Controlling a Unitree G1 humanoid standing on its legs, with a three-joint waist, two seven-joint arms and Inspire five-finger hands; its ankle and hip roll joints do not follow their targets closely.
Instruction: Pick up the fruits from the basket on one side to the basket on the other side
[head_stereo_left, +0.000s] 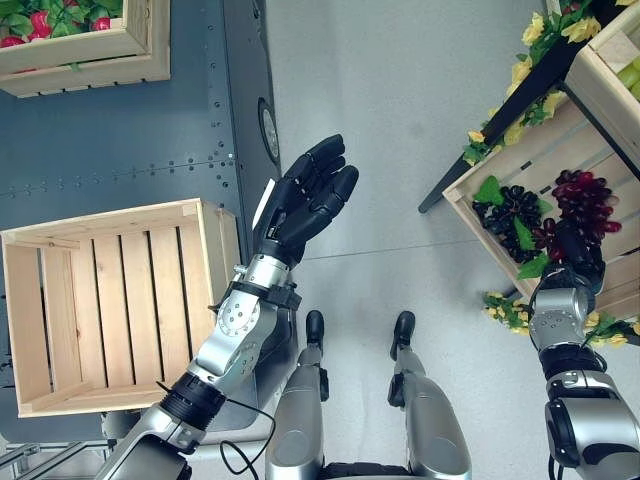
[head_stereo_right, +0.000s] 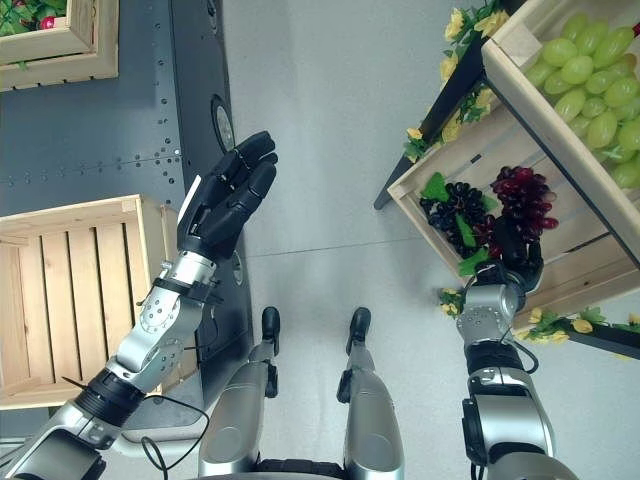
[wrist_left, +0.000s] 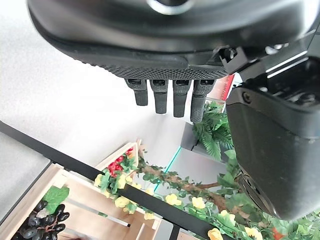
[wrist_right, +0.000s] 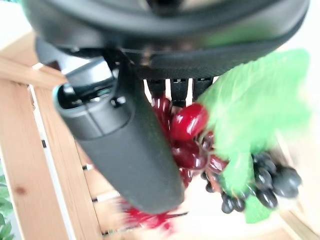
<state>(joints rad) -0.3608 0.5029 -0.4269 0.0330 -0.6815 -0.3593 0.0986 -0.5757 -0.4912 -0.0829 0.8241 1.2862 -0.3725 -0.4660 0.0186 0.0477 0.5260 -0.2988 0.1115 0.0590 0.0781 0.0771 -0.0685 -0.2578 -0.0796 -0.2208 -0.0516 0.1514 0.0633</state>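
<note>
Red grapes (head_stereo_left: 583, 196) gripped by right robot hand (head_stereo_left: 578, 252) – left robot hand (head_stereo_left: 312, 195) open, empty; no legible writing.

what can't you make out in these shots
- Whether the right hand grips the red grapes: eye views show its fingers lost among the fruit; the right wrist view is blurred, the thumb covering the bunch.
- The black grapes: partly under green leaves and the hand.
- The green grapes: cut by the right eye view's edge.
- The near wall of the empty crate: behind the left arm, whose left hand is open.
</note>
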